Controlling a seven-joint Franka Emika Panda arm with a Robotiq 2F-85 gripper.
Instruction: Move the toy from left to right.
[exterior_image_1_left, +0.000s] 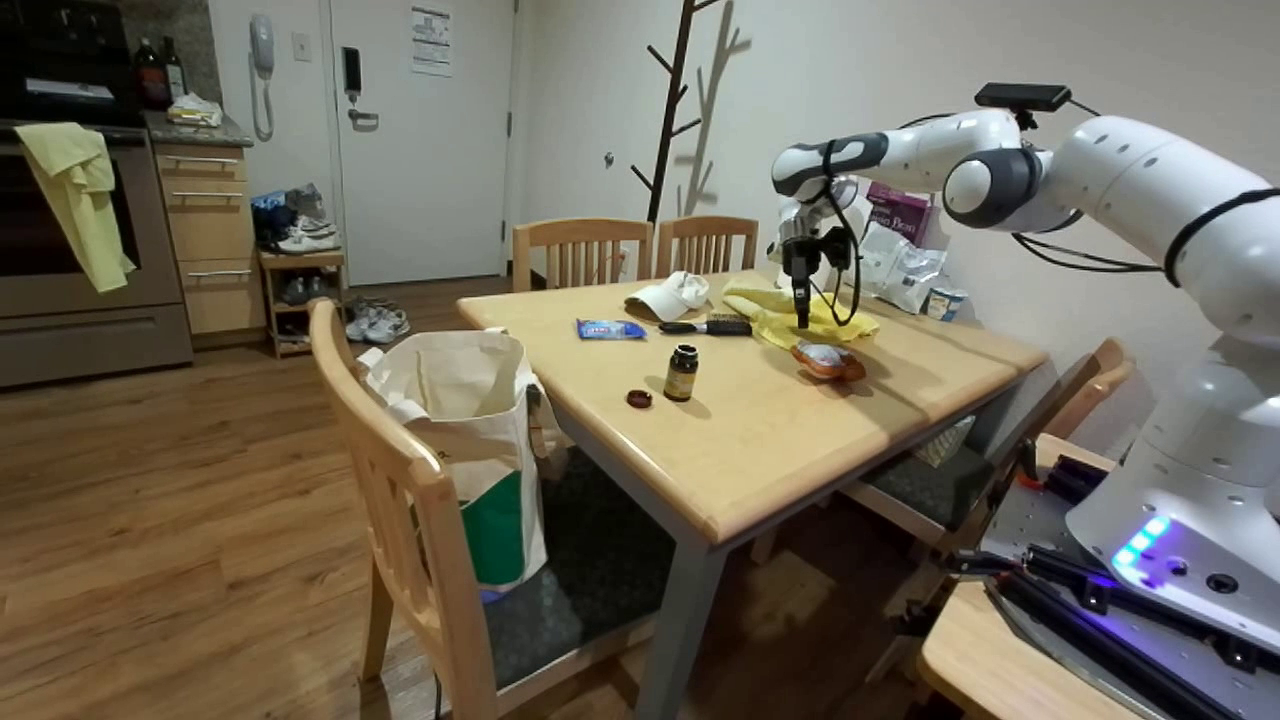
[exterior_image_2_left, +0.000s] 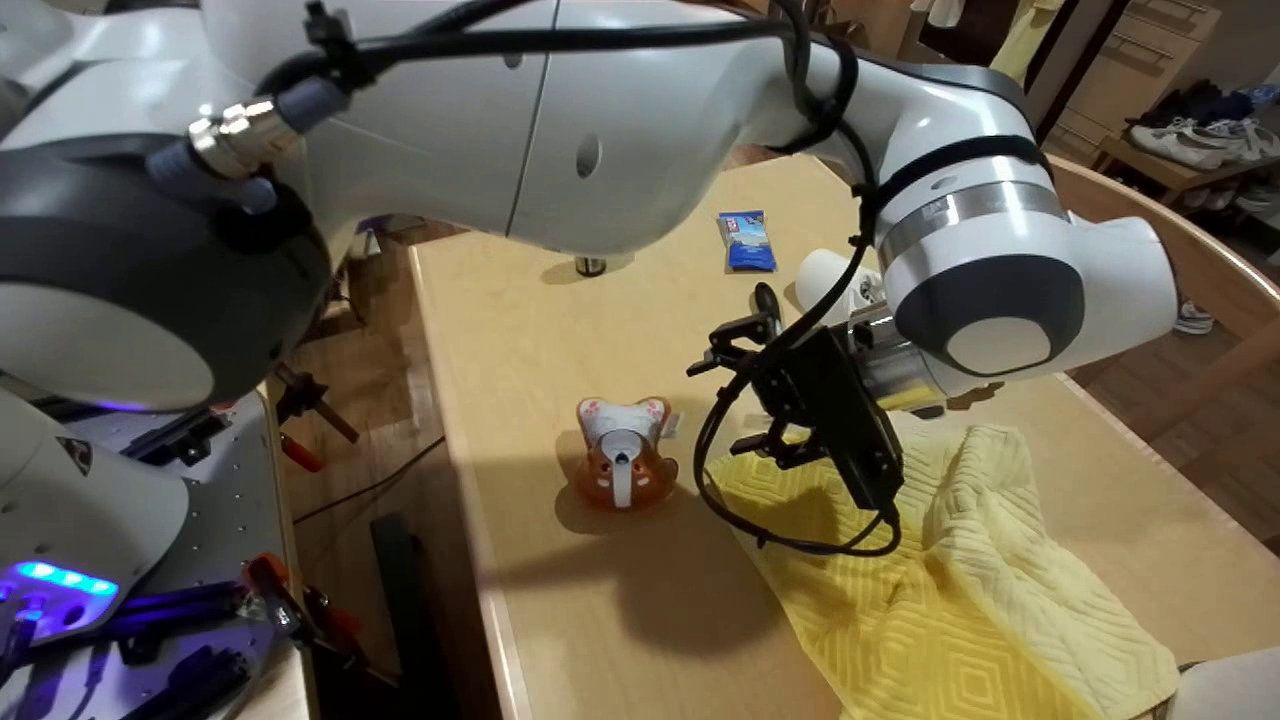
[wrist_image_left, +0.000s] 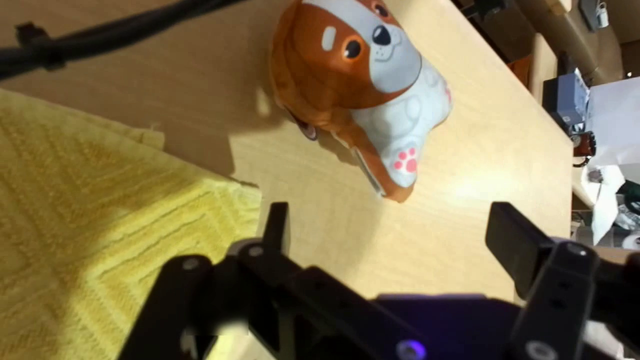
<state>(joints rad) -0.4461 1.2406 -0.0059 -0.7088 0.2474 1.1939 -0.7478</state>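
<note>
Toy dog (wrist_image_left: 345, 85), brown and white, lies face up on the table (exterior_image_1_left: 730, 460). In the wrist view it is at the top middle of the frame, and the top edge cuts off a bit of its head. The long line of its body slants there: the head is at the upper left, and the feet poke out to the right and lower right. A pink paw print marks the lowest foot. In an exterior view the toy dog (exterior_image_2_left: 625, 460) is just below the middle of the frame, and its body runs up and down, with white feet at the top and brown head at the bottom.

In an exterior view the robot arm (exterior_image_1_left: 1150, 190) stretches from the right edge, over the table, then bends down at the wrist. The gripper (exterior_image_1_left: 803, 320) hangs there pointing down, near the toy dog and apart from it. In the wrist view its two fingers (wrist_image_left: 276, 227) are spread wide, one left and one right, both lower in the frame than the toy dog. A yellow cloth (wrist_image_left: 125, 210) covers the lower left of that frame, partly behind the finger on the left.
</note>
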